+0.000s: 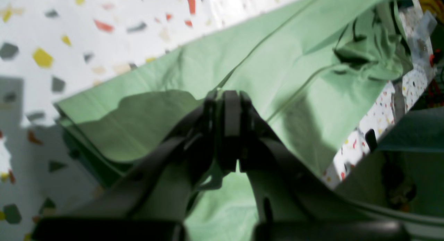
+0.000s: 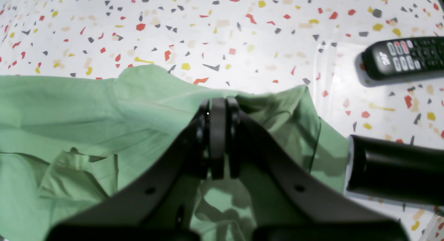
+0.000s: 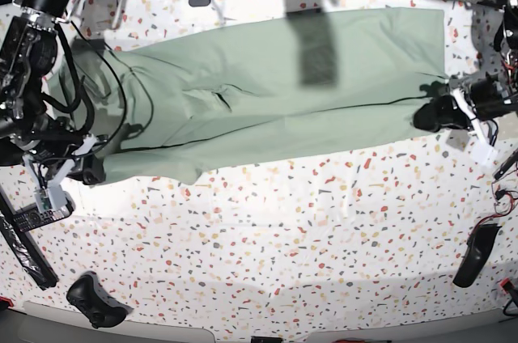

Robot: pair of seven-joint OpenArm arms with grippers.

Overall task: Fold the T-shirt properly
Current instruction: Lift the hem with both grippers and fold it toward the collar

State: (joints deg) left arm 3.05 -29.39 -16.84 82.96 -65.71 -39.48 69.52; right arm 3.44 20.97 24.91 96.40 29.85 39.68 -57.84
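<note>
Both pincers, left pincer (image 1: 227,95) and right pincer (image 2: 218,104), pinched tight on T-shirt (image 3: 267,84) edges. Uneven pull: crooked fold. Loose pinch: cloth slips onto table (image 3: 307,222).

We see open terrazzo table (image 3: 307,213) stretching wide below the spread T-shirt (image 3: 267,76), free for passage. Obstacles crowd the edges: a remote control (image 2: 406,57) just beside the shirt's corner, a game controller (image 3: 97,301) and a dark handset (image 3: 475,256) near the front corners.

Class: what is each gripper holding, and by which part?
Both hold the T-shirt: left gripper shut on a folded edge, right gripper shut on its edge at the opposite end.
</note>
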